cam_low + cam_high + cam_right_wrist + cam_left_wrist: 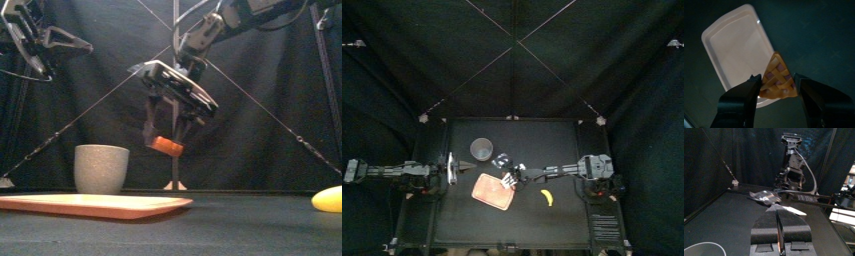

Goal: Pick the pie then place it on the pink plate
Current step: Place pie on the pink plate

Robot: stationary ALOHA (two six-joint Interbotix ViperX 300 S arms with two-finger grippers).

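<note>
The pie (166, 146) is an orange wedge with a lattice crust (777, 77). My right gripper (168, 132) is shut on it and holds it in the air, roughly flat, above the right end of the flat pink plate (94, 205). In the right wrist view the plate (731, 45) lies right below the pie. From above, the right gripper (508, 180) hangs over the plate (486, 193) and its right edge. My left gripper (779, 225) rests shut at the table's left side (438, 170), holding nothing.
A tall grey speckled cup (102, 168) stands behind the plate, at the back left (481, 150). A yellow banana (547, 196) lies to the right of the plate, near the front (327, 200).
</note>
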